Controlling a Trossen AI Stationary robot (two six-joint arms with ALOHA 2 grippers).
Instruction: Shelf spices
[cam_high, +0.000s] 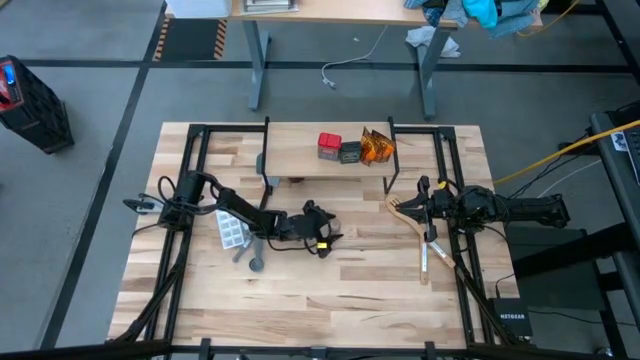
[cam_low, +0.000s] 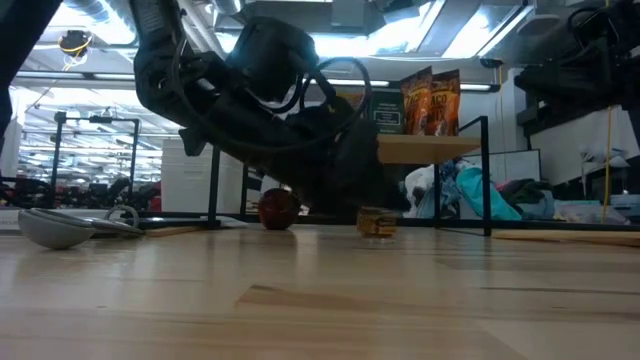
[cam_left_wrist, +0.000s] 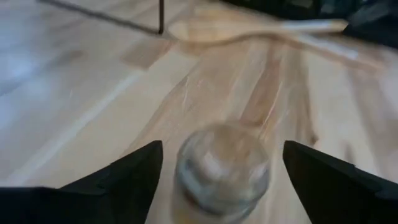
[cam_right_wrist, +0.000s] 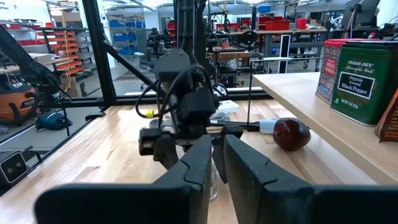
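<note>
Jar (cam_left_wrist: 222, 167) sits mid-table between the left gripper's (cam_high: 325, 238) spread fingers (not touching); right gripper (cam_high: 418, 205), nearly shut, waits at right.

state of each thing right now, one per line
left gripper: open, fingers either side of the jar
jar: upright on the table, not gripped
right gripper: nearly shut, empty
red box: on the shelf
dark grey box: on the shelf
orange packets: standing on the shelf
</note>
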